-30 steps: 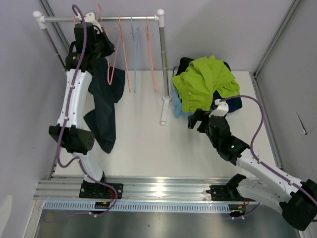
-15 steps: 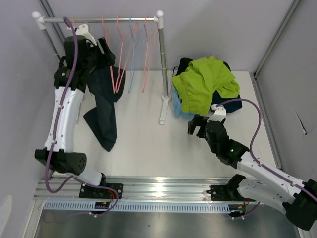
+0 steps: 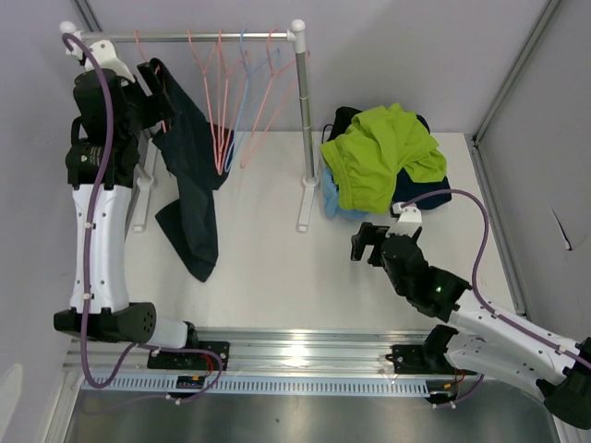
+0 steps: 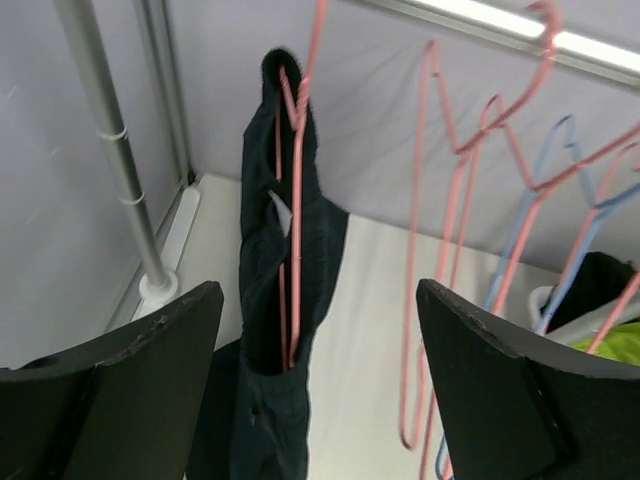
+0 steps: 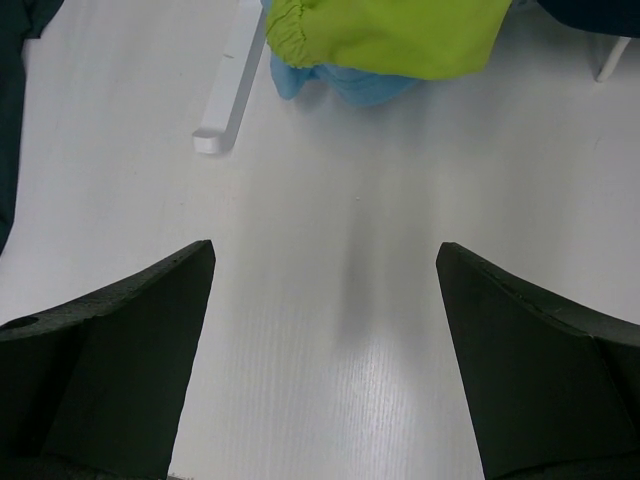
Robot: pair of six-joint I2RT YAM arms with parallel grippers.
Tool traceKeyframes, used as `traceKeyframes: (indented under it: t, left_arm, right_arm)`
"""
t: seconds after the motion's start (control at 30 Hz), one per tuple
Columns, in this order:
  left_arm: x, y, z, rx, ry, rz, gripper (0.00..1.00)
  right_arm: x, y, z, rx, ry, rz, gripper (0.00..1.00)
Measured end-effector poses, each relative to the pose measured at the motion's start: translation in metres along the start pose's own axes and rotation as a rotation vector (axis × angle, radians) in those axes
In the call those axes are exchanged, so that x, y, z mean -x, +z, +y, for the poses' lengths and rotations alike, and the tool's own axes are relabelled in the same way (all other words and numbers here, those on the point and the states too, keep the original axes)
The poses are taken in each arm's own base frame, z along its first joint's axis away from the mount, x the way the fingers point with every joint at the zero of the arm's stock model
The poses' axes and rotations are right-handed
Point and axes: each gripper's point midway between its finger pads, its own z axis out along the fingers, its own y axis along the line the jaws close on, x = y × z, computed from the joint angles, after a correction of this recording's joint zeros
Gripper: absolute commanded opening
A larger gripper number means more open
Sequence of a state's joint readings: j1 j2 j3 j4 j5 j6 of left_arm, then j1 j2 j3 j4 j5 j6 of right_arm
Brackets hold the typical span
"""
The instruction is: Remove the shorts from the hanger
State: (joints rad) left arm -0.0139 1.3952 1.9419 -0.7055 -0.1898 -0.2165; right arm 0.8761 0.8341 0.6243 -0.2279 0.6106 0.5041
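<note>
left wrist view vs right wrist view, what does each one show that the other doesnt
Only the left wrist view shows the pink hanger that the dark shorts hang on, the empty hangers beside it and the rack's rail. Only the right wrist view shows the light blue shorts, lying under the lime green shorts. Both show the dark shorts, at least a bit of the lime green shorts, and the white table.
</note>
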Motion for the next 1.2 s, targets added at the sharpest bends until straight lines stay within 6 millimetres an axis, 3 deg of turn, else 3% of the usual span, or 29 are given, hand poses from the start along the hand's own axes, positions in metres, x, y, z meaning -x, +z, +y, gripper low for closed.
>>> traceKeyframes:
  t: [0.33,0.43,0.47,0.53,0.57,0.6,0.9,1.0,1.07,1.2]
  left_arm:
    - [-0.06,0.089,0.021,0.105,0.029,0.181,0.77]
    - [-0.073,0.108,0.022,0.121,0.035,0.222,0.66]
    - [-0.076,0.112,0.023,0.125,0.037,0.233,0.46]
    - [-0.078,0.117,0.023,0.128,0.034,0.24,0.26]
    - [-0.078,0.119,0.023,0.129,0.034,0.242,0.09]
    - [-0.077,0.119,0.022,0.13,0.027,0.242,0.02]
    - [-0.066,0.107,0.019,0.112,0.026,0.249,0.0]
    - [-0.052,0.098,0.01,0.082,0.022,0.23,0.0]
    - [-0.036,0.089,0.001,0.059,0.02,0.194,0.0]
    - [-0.008,0.058,-0.025,-0.011,0.018,0.125,0.0]
  right_arm:
    - [0.002,-0.01,-0.01,-0.03,-0.013,-0.005,0.99]
    - [0.002,-0.013,-0.013,-0.039,-0.01,-0.005,1.0]
    - [0.002,-0.013,-0.014,-0.042,-0.008,-0.005,0.99]
    - [0.002,-0.015,-0.015,-0.047,-0.007,-0.007,0.99]
    - [0.003,-0.015,-0.016,-0.047,-0.006,-0.008,0.99]
    - [0.003,-0.016,-0.016,-0.048,-0.006,-0.009,0.99]
    - [0.003,-0.015,-0.012,-0.035,-0.005,-0.011,0.99]
    - [0.004,-0.014,0.004,0.01,-0.037,-0.006,0.99]
    - [0.009,-0.017,0.029,0.077,-0.074,-0.006,1.0]
    - [0.048,-0.034,0.114,0.269,-0.118,-0.059,0.99]
